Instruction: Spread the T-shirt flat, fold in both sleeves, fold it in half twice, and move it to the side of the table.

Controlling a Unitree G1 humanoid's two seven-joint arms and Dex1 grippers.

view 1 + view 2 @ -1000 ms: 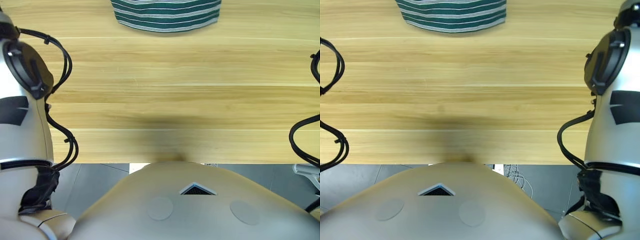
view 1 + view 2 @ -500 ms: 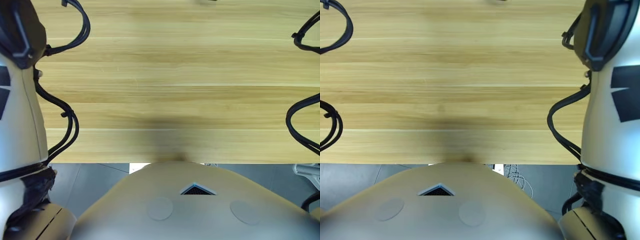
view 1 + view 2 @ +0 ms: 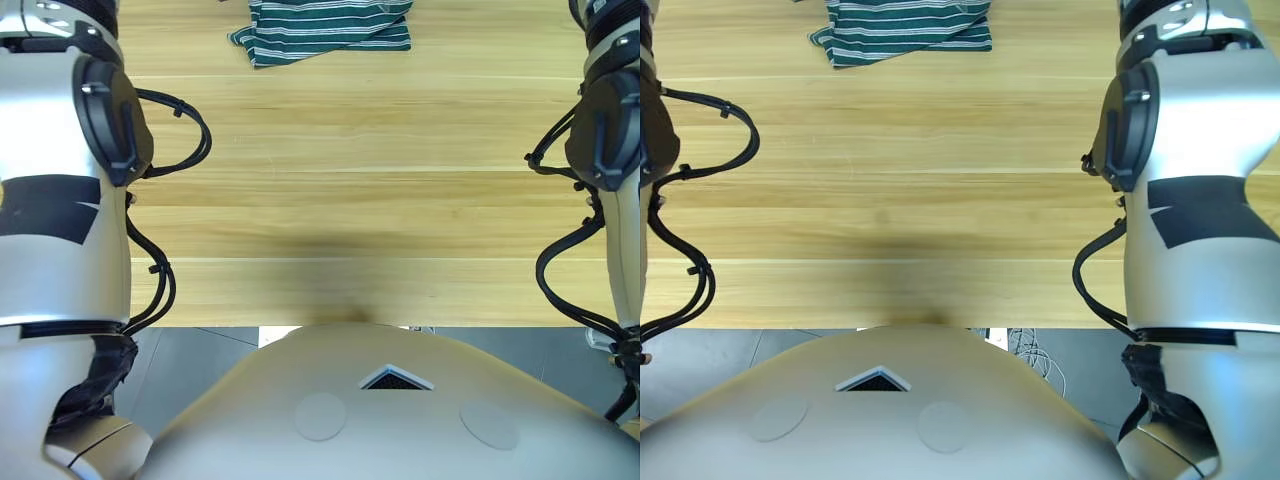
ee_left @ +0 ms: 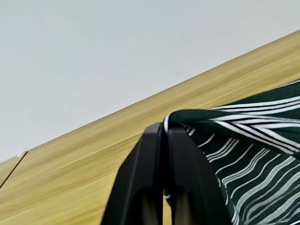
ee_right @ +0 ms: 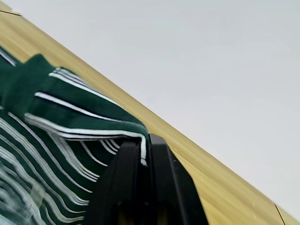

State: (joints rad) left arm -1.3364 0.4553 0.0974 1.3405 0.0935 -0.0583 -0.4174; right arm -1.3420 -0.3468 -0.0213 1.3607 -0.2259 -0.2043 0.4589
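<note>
1. T-shirt [image 3: 325, 25], dark green with thin white stripes, hangs from both grippers over the wooden table [image 3: 350, 200], close to its far edge and about midway between its left and right edges.
2. We see the left gripper [image 4: 165, 138] with its black fingers clenched on a folded edge of the striped cloth.
3. We see the right gripper [image 5: 143, 152] pinching a white-striped hem of the same T-shirt.
4. We see both arms extended forward, one over each side of the table.
</note>
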